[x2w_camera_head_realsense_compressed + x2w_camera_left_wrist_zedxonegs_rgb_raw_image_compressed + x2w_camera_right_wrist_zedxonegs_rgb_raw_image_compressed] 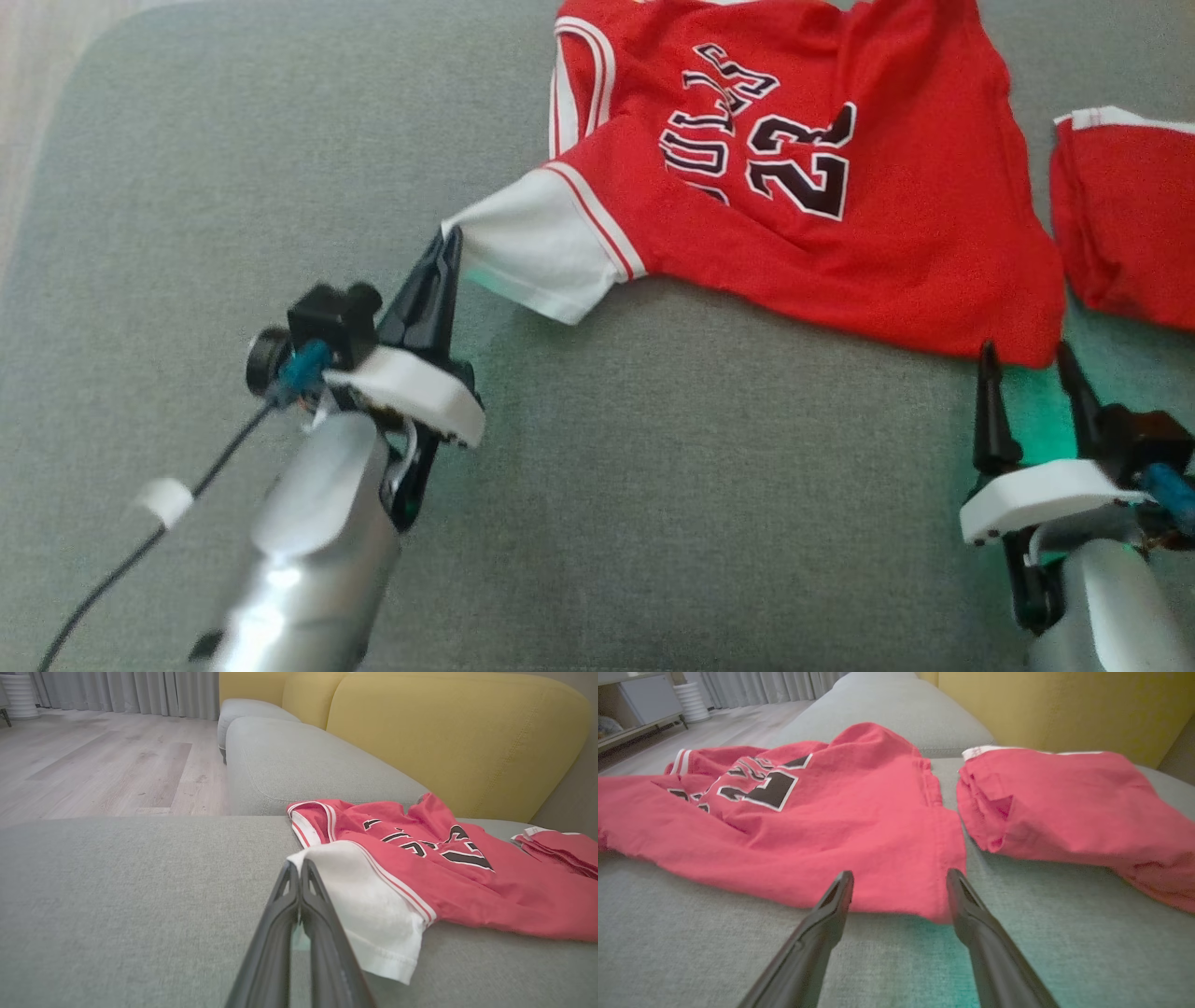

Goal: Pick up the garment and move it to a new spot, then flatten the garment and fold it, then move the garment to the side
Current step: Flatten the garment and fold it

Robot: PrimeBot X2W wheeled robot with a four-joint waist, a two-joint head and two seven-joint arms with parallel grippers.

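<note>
Grey fabric sofa cushion [653,485] carries the rumpled red basketball jersey [840,233], white-sleeved, black 23. Left hand [452,241] clenched on sleeve corner. Right hand [1025,355] released, fingertips apart at jersey's hem corner. Second red garment [1130,233] just beside.

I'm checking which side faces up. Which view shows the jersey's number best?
The head view: on the jersey, the number shows from above, both digits readable. Both wrist views catch it at a low angle, foreshortened and partly folded.
</note>
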